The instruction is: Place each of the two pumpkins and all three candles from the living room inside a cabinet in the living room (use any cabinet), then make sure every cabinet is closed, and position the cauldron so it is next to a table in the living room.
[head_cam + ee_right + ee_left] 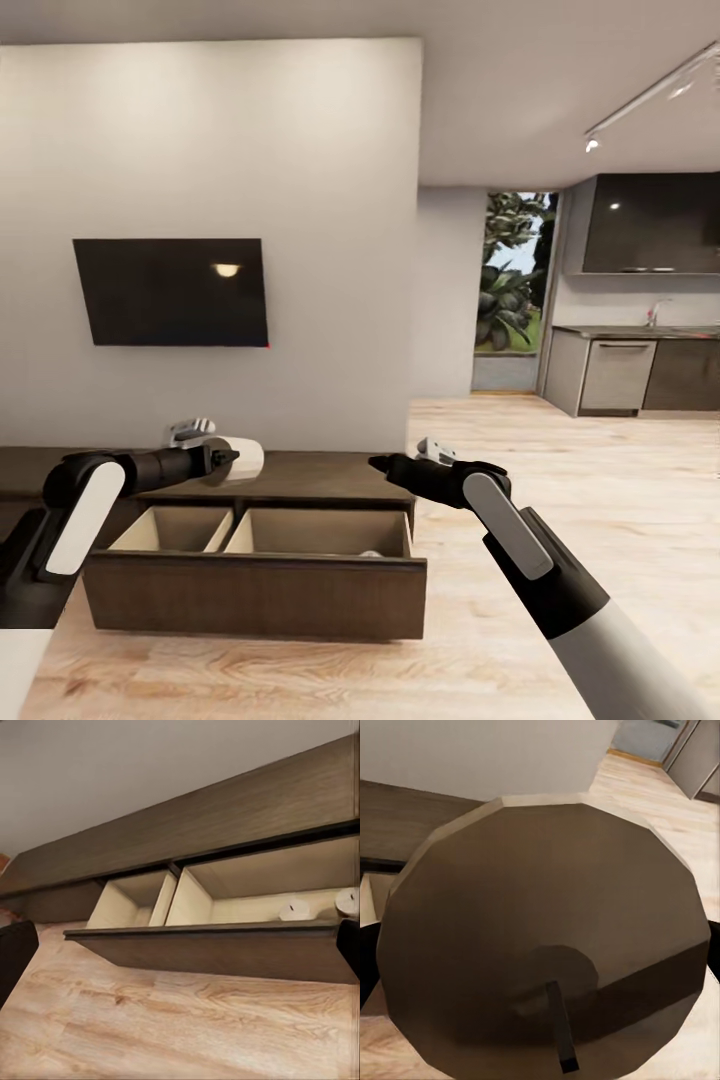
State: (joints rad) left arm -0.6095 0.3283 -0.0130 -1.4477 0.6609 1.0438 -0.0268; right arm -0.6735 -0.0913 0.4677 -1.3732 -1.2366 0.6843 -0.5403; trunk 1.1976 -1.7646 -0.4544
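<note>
Left gripper (232, 458) is clamped on a stubby grey-beige candle (238, 460) above the dark-brown wooden cabinet's open drawer (255, 590); rigid, light, probably slick, best gripped mid-side.

My left gripper (232, 458) held a candle (240, 458) whose near end was covered by my fingers at centre left of the head view. In the left wrist view the candle's flat face (547, 937) blocked nearly everything; my fingers were cut off at both side edges. There the candle hid most of the drawer's inside; only a pale sliver (370, 553) showed. In the right wrist view two candles (298, 911) sat low in the drawer, the second (347, 900) cut by the right edge, and my right gripper's (385, 465) opening could not be read.
</note>
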